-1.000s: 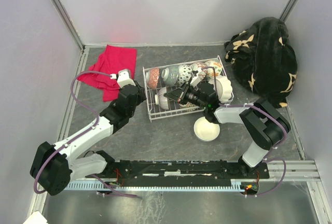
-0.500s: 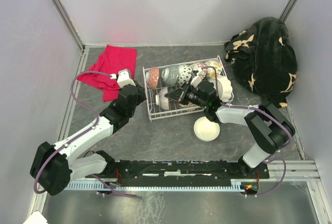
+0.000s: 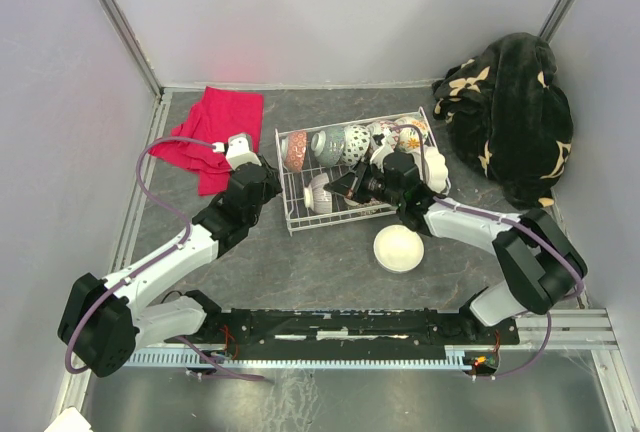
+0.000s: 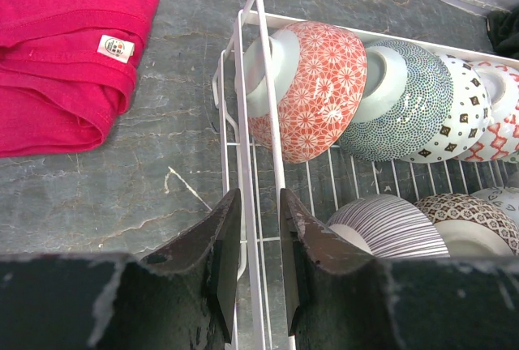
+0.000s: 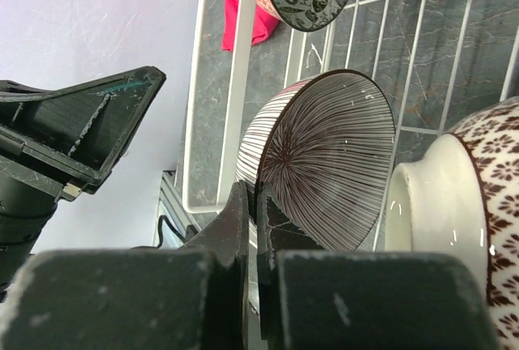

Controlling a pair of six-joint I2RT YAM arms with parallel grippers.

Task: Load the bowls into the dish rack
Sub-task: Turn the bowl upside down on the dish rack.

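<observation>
— bowls (image 3: 350,142): where are they?
— most stand on edge in the dish rack (image 3: 300,217), which sits mid-counter toward the far edge. a row runs along its far side, with the red lattice bowl (image 4: 312,91) at the left end, the green speckled bowl (image 4: 409,99) just beside it and more patterned ones after that. one plain white bowl (image 3: 399,249) sits opening-up on the counter (image 3: 300,272), just outside the rack's near side, right of centre.
— and the near row?
— the striped bowl (image 5: 324,155) stands tilted at its left end, opening toward the right tool (image 5: 250,200). a brown flowered bowl (image 5: 478,204) is just beside it.
— is that tool holding it?
— yes, its fingers are pinched together on the striped bowl's near rim.
— left tool (image 4: 259,196)?
— narrowed over the rack's left rim, one finger outside the wire and one inside, without clamping it.
— anything else?
— a red cloth (image 3: 220,127) at the far left corner, and a black floral blanket (image 3: 510,102) heaped in the far right corner.
</observation>
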